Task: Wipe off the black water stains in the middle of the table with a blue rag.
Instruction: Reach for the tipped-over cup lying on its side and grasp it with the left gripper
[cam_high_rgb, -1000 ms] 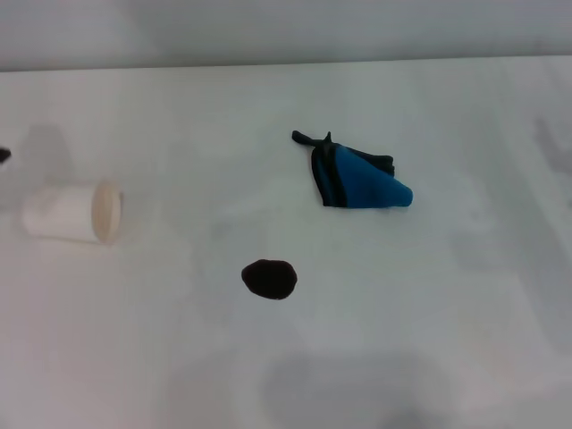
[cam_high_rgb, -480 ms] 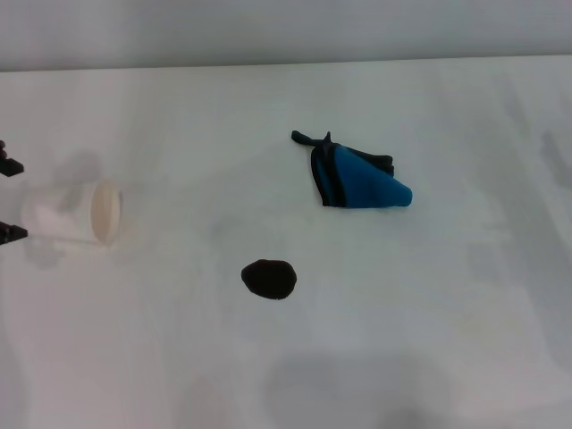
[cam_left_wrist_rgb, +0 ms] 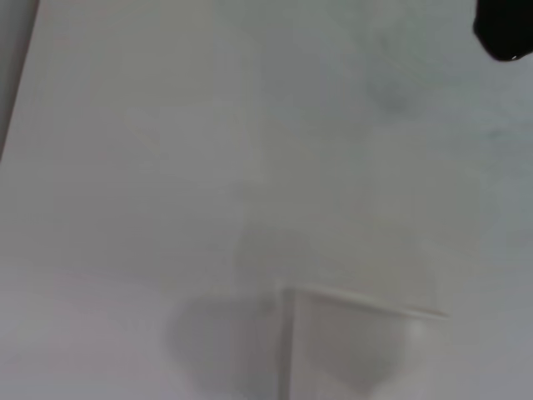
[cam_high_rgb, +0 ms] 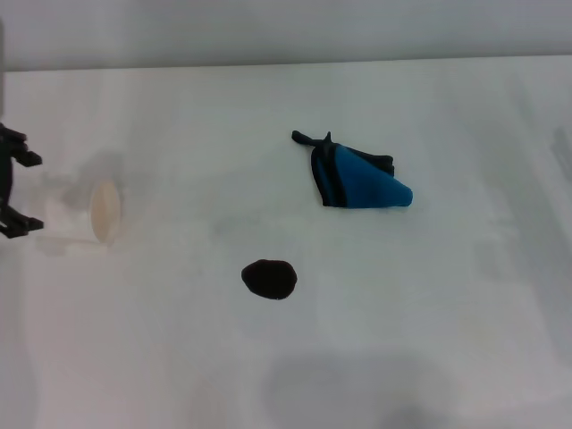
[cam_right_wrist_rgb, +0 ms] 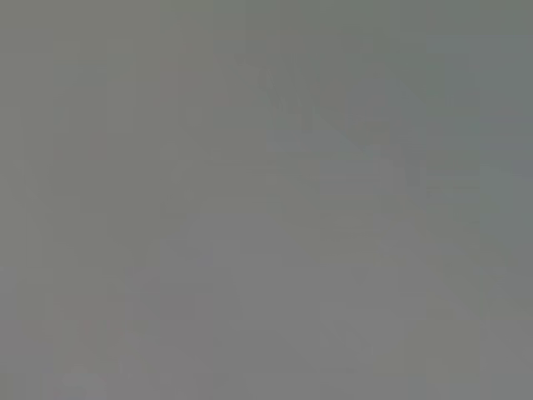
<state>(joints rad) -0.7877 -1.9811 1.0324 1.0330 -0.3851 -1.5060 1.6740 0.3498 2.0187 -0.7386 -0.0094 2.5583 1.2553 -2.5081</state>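
Note:
The black water stain (cam_high_rgb: 269,279) is a small oval blotch near the middle of the white table (cam_high_rgb: 295,357). It also shows at the edge of the left wrist view (cam_left_wrist_rgb: 506,33). The blue rag (cam_high_rgb: 359,180), with black edging, lies crumpled beyond the stain and to its right, with nothing touching it. My left gripper (cam_high_rgb: 20,190) is at the far left edge of the head view, open, with its fingers on either side of the closed end of a white cup (cam_high_rgb: 85,219). My right gripper is out of view.
The white cup lies on its side at the left, mouth towards the stain, and also shows in the left wrist view (cam_left_wrist_rgb: 358,342). The table's far edge (cam_high_rgb: 286,63) meets a grey wall. The right wrist view shows only plain grey.
My left gripper has come in from the left edge and now straddles the cup's closed end. The rag and the stain have not moved.

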